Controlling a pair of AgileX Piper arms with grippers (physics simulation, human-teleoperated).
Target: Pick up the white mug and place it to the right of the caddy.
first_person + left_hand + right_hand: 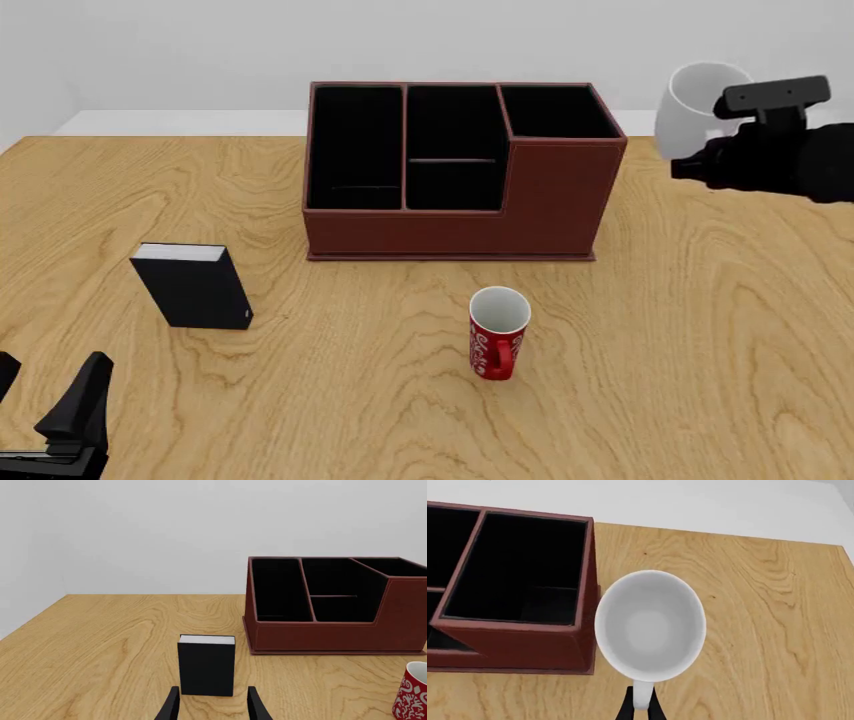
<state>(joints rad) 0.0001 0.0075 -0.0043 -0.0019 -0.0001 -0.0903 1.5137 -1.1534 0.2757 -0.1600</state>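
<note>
Right of the caddy, my right gripper clamps the white mug handle; I'd lower straight, keeping it level.

White mug right of caddy (held aloft)

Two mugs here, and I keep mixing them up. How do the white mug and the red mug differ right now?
The white mug is plain; the red mug has white lettering. The white mug is held by its handle in the right gripper, right of the caddy; the red mug stands on the table in front of it. Both have white insides.
</note>
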